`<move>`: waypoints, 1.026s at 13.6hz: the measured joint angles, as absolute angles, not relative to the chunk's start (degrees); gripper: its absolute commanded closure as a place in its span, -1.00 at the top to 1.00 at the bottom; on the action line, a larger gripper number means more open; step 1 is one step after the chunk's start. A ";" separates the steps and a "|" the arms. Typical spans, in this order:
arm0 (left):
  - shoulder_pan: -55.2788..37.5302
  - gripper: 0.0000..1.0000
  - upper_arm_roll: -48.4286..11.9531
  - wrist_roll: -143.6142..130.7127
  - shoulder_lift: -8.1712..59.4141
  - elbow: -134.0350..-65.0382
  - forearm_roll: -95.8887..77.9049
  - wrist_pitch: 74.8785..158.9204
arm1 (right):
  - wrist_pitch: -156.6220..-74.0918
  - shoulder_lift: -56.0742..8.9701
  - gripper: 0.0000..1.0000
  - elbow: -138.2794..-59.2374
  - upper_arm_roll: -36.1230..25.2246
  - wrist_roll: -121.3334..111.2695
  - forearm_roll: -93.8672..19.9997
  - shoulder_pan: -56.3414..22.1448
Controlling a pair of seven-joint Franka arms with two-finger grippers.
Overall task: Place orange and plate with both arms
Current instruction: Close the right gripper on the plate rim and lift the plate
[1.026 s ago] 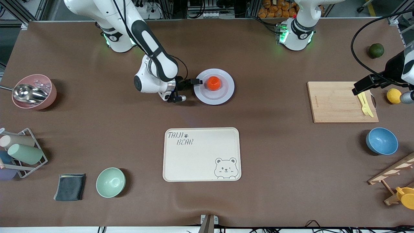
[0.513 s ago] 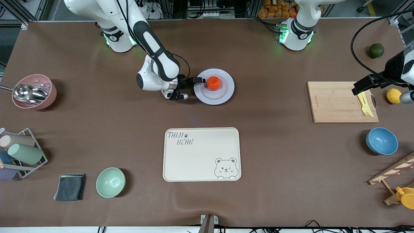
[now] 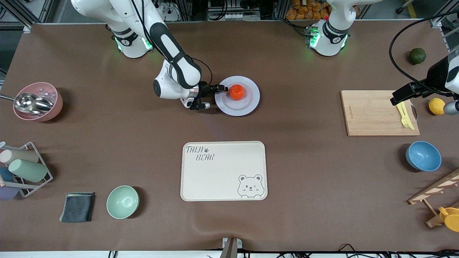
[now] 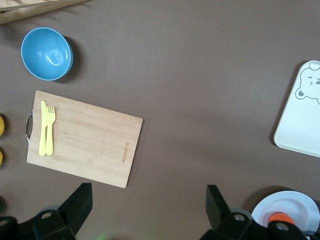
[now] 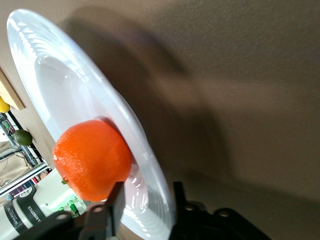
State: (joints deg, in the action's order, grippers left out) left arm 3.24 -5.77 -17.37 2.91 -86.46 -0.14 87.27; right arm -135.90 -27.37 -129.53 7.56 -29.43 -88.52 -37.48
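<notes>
The orange (image 3: 237, 92) sits in the middle of the pale plate (image 3: 247, 105), which lies flat on the table close to the right arm's base. My right gripper (image 3: 219, 89) reaches in low from the side and is closing on the plate's rim. In the right wrist view the rim (image 5: 150, 170) runs between the two fingers of the right gripper (image 5: 147, 187), one finger above it beside the orange (image 5: 92, 160) and one beneath. My left gripper (image 3: 408, 94) waits open, high over the left arm's end of the table; nothing is between its fingers (image 4: 149, 192).
A cream bear-print tray (image 3: 224, 170) lies nearer the camera than the plate. A cutting board (image 3: 373, 113) with yellow cutlery (image 3: 405, 114), a lemon (image 3: 436, 106), a dark green fruit (image 3: 417, 56) and a blue bowl (image 3: 423, 156) are at the left arm's end. A pink bowl (image 3: 37, 102), cup rack (image 3: 21, 168), cloth (image 3: 77, 206) and green bowl (image 3: 122, 201) are at the right arm's end.
My right gripper slid in toward the plate until the rim was between its fingers, then began closing on it. The plate, the orange and the left arm have not moved.
</notes>
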 measured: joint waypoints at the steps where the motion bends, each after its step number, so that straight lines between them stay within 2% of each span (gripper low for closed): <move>1: 3.24 1.00 -5.77 -17.37 2.91 -86.46 -0.14 87.27 | -135.96 -27.44 -1.00 -129.53 7.56 -29.74 -88.57 -37.48; 14: 3.26 1.00 -5.72 -17.37 2.91 -86.46 -0.14 87.27 | -136.37 -25.70 -1.00 -128.23 7.29 -31.71 -92.02 -35.02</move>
